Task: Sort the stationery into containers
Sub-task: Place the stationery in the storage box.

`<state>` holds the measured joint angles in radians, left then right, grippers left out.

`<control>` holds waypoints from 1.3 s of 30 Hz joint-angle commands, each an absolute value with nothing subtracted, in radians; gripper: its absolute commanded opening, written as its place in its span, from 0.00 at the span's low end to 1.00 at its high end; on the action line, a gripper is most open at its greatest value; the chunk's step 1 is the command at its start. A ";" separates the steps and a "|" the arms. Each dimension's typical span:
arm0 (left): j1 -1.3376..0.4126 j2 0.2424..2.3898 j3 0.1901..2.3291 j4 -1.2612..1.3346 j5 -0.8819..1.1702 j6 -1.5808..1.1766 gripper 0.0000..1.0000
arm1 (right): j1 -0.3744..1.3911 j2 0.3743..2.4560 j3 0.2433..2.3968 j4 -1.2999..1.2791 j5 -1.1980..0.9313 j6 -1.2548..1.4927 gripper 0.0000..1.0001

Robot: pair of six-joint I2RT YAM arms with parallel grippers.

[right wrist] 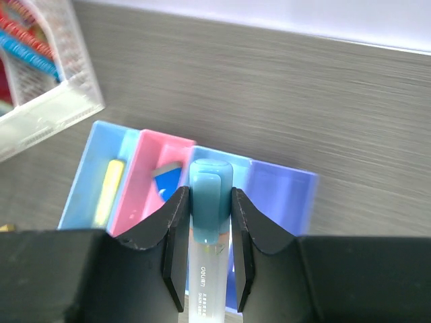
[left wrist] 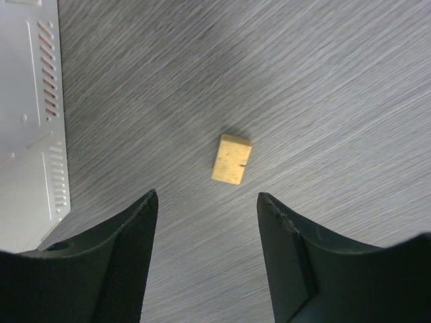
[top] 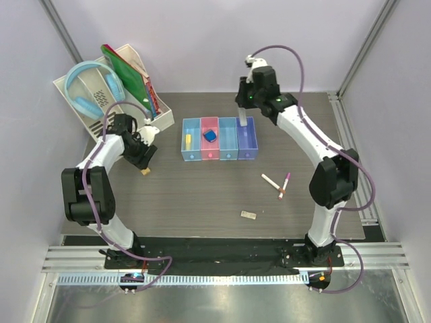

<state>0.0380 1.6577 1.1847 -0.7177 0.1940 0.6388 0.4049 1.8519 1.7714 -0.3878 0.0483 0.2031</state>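
The containers (top: 219, 157) are a joined row of bins: light blue, pink, light blue, purple. A yellow piece (top: 189, 139) lies in the first bin and a blue eraser (top: 210, 135) in the pink one. My right gripper (right wrist: 209, 195) is shut on a light-blue-capped white tube (right wrist: 211, 176), held above the row near the third bin and the purple bin (right wrist: 279, 195). My left gripper (left wrist: 207, 195) hangs open just short of a small tan block (left wrist: 231, 158) on the table. Two pink-capped white pens (top: 283, 186) and a flat beige piece (top: 248, 215) lie at the right front.
A white slotted rack (top: 87, 108) stands at the back left with blue headphones (top: 94, 84) and green and red folders (top: 131, 70). Its wall (left wrist: 27, 121) is close behind my left gripper.
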 commanded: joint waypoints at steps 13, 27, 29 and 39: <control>0.054 1.758 1.189 -0.765 0.310 0.804 0.61 | 0.616 2.198 2.123 -0.373 0.012 0.164 0.01; 0.054 1.802 1.157 -0.750 0.296 0.824 0.57 | 0.715 2.338 2.226 -0.328 -0.005 0.216 0.01; 0.054 1.809 1.155 -0.747 0.304 0.822 0.56 | 0.722 2.373 2.246 -0.328 -0.005 0.218 0.01; 0.054 1.813 1.146 -0.753 0.327 0.822 0.48 | 0.729 2.471 2.329 -0.336 0.027 0.209 0.01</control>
